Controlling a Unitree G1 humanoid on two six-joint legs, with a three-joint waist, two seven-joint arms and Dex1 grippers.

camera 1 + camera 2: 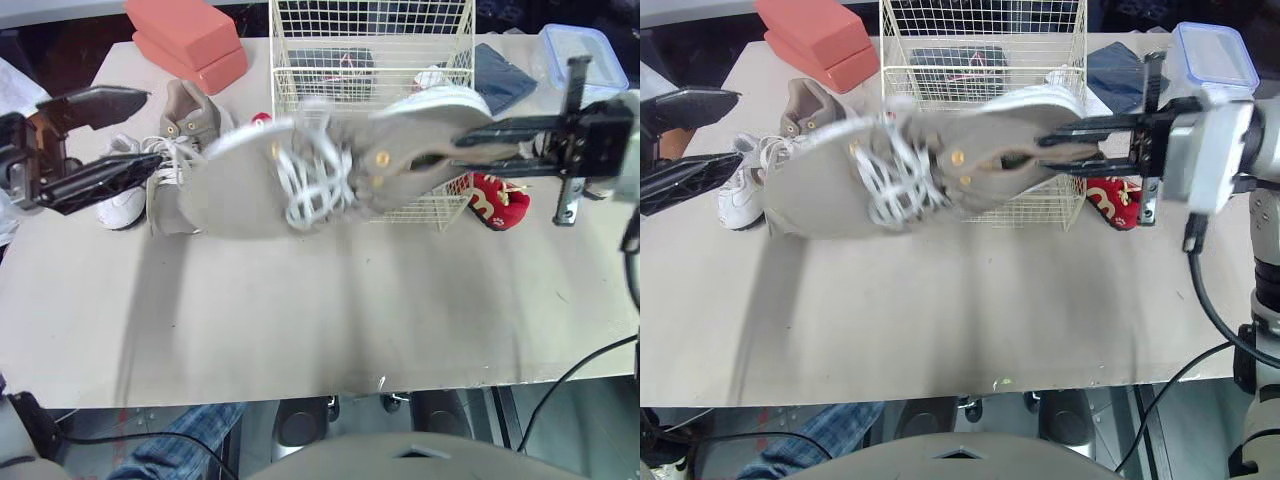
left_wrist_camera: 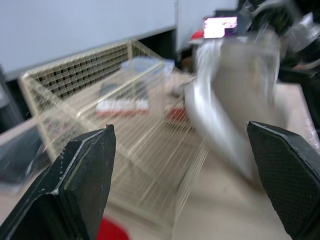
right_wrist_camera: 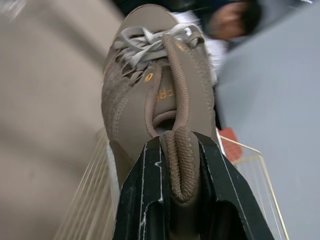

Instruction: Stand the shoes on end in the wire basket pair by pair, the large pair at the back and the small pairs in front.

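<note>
So the big tan sneaker (image 1: pixel 330 165) is up off the bench (image 1: pixel 300 310) right now, hanging just in front of the wire basket (image 1: pixel 290 40). The right jaws are clenched on the padded heel collar – the right wrist view shows the collar squeezed between them.

Handling-wise I'd guess it's pretty light. The upper looks soft and suede-ish, while the white rubber sole looks stiff. It's a long shoe though, so when it's held only at the heel the toe end has plenty of leverage, and that squashy collar could let it swivel. The loose white laces also look like they could snag on the wire. The heel collar seems like the right place to hold it – it leaves the toe free to go down first at the back of the basket.

As for pose, the right arm comes in flat from the right, with the jaws pointing across toward the robot's left. The shoe sticks straight out from them, laces toward the camera and sole edge toward the basket.

The left jaws are released, wide apart and holding nothing. They hover at the left of the bench near the shoe's toe, above the other tan sneaker (image 1: pixel 185 115) and a small white shoe (image 1: pixel 125 205). A little red shoe (image 1: pixel 498 200) sits just right of the basket.
</note>
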